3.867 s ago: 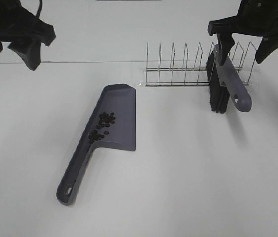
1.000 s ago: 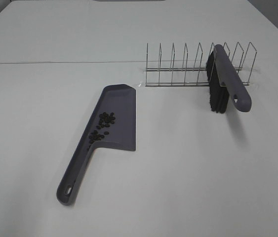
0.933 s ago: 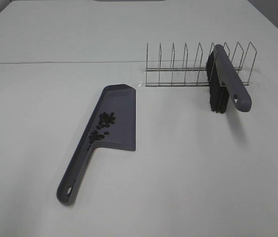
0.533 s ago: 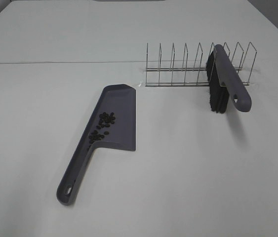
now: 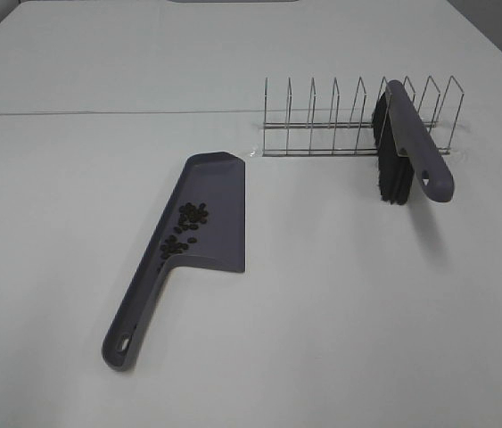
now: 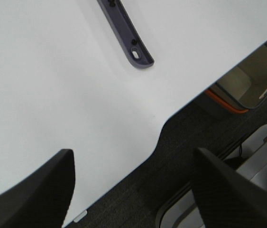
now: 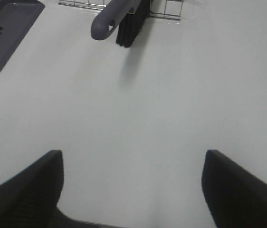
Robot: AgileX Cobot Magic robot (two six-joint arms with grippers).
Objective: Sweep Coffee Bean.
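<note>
Sweep looks done: coffee beans (image 5: 186,228) sit piled in the grey-purple dustpan (image 5: 219,201) on the table (image 5: 340,303), brush (image 5: 402,152) leans in the wire rack (image 5: 322,125), both grippers' jaws apart, holding nothing; probably nothing left.

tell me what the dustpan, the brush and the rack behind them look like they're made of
Dustpan: looks like moulded plastic, matte grey-purple, one smooth piece with a hang hole in the handle.
Brush: handle seems the same matte plastic; bristles are black, dense, probably synthetic fibre.
Rack: thin bare metal wire, silvery with a slight shine.
</note>
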